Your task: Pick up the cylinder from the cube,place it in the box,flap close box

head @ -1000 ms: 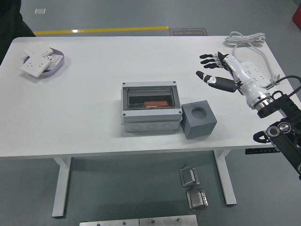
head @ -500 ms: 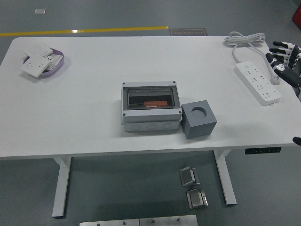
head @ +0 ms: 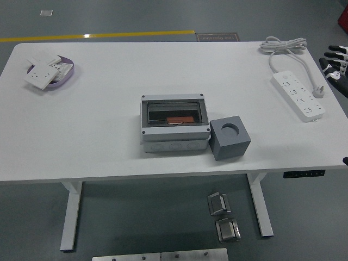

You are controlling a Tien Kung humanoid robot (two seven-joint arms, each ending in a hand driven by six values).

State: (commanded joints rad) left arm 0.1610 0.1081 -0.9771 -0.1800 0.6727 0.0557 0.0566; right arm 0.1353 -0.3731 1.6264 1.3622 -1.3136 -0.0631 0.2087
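The grey box (head: 174, 126) stands at the table's middle with its clear flap lying shut over the top. An orange cylinder (head: 180, 120) lies inside, seen through the flap. The grey cube (head: 229, 140) sits just right of the box, and its round hole (head: 230, 130) is empty. My right hand (head: 330, 62) shows only at the picture's far right edge, off the table's side, fingers spread and holding nothing. My left hand is out of view.
A white power strip (head: 299, 95) with its cable lies at the table's right end. A purple plate (head: 49, 75) with white sockets sits at the far left. Two metal parts (head: 223, 216) lie on the floor below.
My right hand has pulled back from over the table to the right edge of the picture. The box, cylinder and cube have not moved.
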